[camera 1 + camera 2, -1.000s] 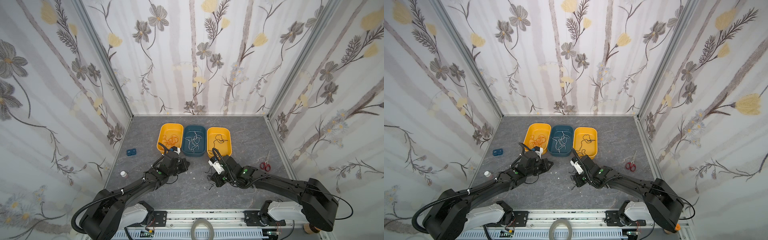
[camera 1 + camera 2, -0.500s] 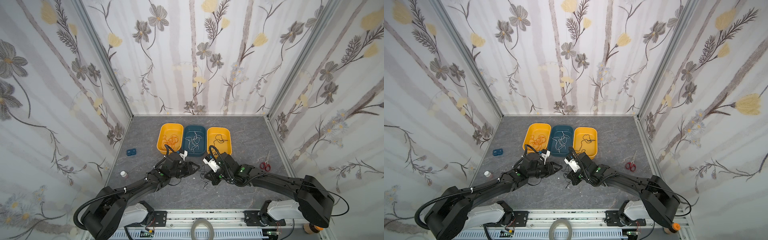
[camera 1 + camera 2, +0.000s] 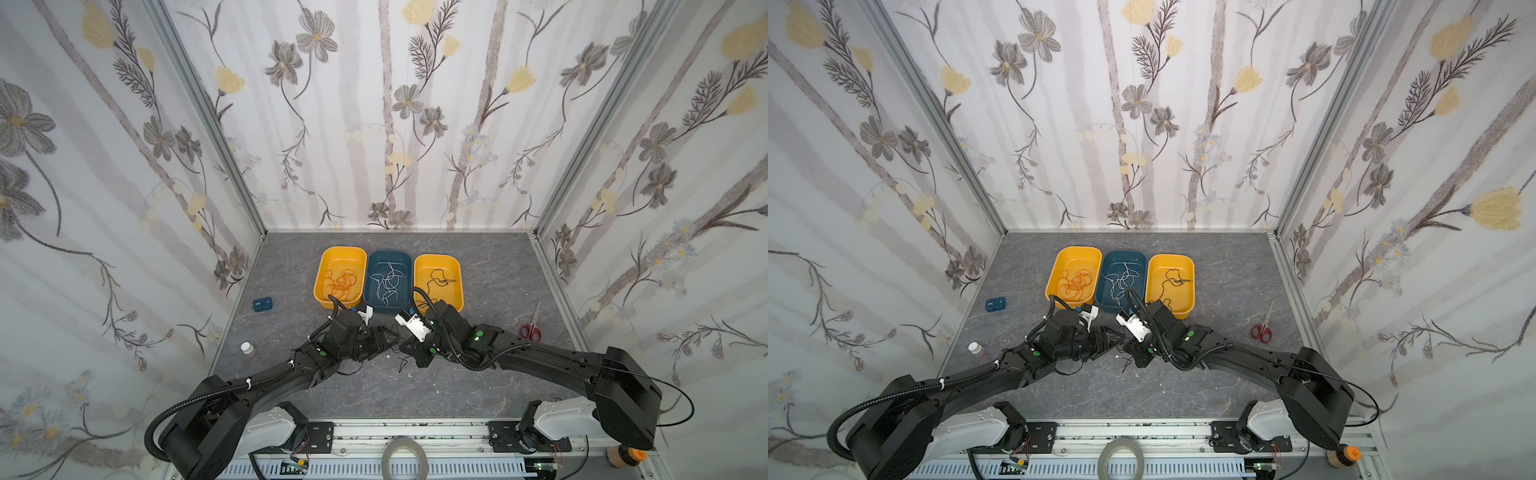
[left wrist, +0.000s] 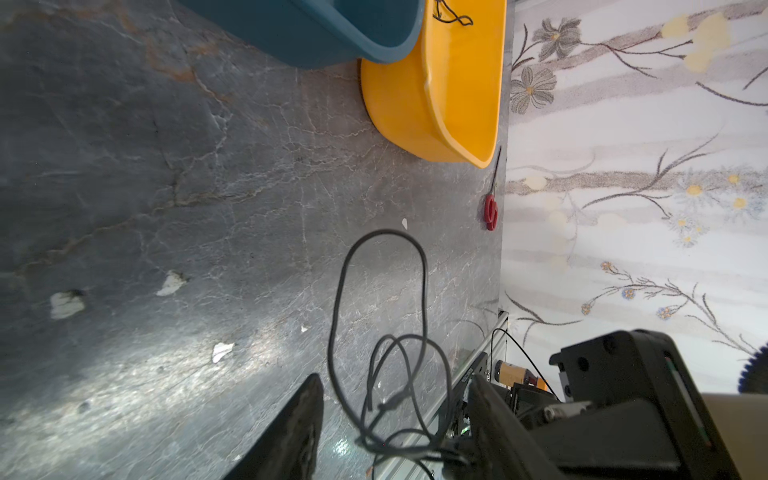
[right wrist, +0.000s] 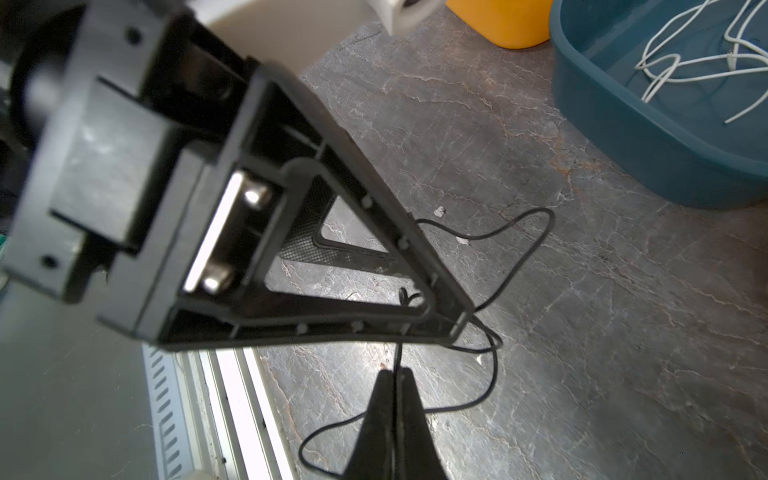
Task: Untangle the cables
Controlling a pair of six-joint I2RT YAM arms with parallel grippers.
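A tangled black cable (image 4: 386,232) hangs in loops above the grey floor between my two grippers. My left gripper (image 4: 395,399) is open, and the loops hang between its fingers without being pinched. My right gripper (image 5: 395,376) is shut on a strand of that cable well above the floor. In both top views the grippers (image 3: 388,337) (image 3: 410,353) meet tip to tip in front of the trays. Orange cables (image 3: 341,283) lie in the left yellow tray (image 3: 328,253), white cables (image 3: 388,284) in the blue tray (image 3: 388,253), and a black cable (image 3: 440,280) in the right yellow tray (image 3: 456,266).
Red-handled scissors (image 3: 531,328) lie by the right wall. A small blue box (image 3: 262,304) and a small bottle (image 3: 247,348) sit near the left wall. A tape roll (image 3: 405,457) rests on the front rail. White scraps dot the floor by the grippers.
My left gripper has moved right towards the right gripper and opened. The right gripper has shifted slightly left and stayed shut on the black cable.
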